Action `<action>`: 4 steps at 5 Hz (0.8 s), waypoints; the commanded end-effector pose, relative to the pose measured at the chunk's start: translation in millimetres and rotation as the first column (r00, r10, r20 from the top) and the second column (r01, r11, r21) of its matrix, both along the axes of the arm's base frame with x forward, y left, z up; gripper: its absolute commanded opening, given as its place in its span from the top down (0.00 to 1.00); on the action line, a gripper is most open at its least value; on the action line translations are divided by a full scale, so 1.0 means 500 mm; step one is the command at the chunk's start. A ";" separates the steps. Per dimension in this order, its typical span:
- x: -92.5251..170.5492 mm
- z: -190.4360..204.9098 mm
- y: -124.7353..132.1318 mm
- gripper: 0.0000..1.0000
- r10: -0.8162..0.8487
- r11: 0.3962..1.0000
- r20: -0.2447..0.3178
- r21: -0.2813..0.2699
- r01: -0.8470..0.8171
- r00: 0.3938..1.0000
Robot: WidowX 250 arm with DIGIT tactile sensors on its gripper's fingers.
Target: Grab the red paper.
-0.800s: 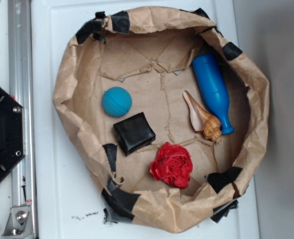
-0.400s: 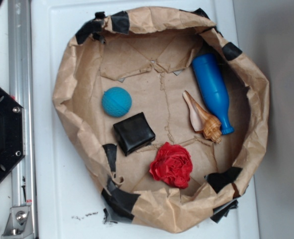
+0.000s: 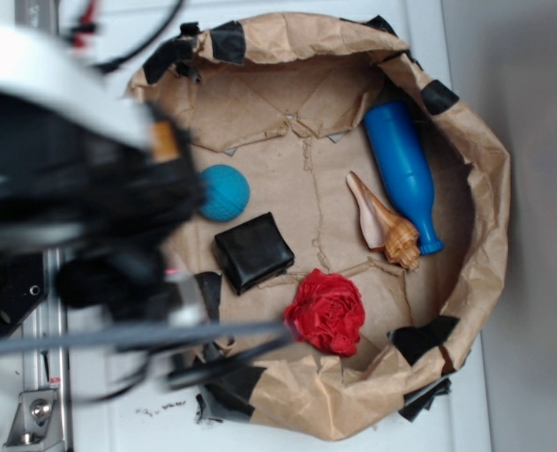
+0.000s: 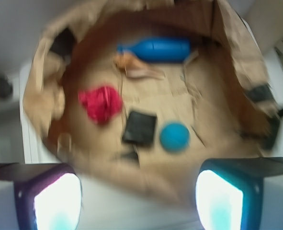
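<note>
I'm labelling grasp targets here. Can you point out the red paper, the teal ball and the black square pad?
red paper (image 3: pixel 325 313), exterior view, centre of the crumpled wad
teal ball (image 3: pixel 229 192), exterior view, visible right half
black square pad (image 3: pixel 253 251), exterior view, middle of its top face

The exterior view looks straight down from above on the brown paper basin (image 3: pixel 490 188), close enough that it fills most of the frame. The wrist view looks obliquely, seemingly from beyond the near rim, and is motion-blurred. Both share the basin (image 4: pixel 237 52) floor, turned roughly opposite ways.
</note>
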State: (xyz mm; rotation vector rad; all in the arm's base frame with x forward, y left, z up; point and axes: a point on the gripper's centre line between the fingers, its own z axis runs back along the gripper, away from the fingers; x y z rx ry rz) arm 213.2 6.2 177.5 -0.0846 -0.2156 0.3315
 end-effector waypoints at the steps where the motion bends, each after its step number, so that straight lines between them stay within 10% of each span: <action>1: 0.127 -0.097 0.008 0.00 0.062 0.981 0.006 -0.186 -0.060 0.998; 4: 0.121 -0.201 -0.125 0.00 -0.512 0.838 0.032 -0.203 0.507 0.859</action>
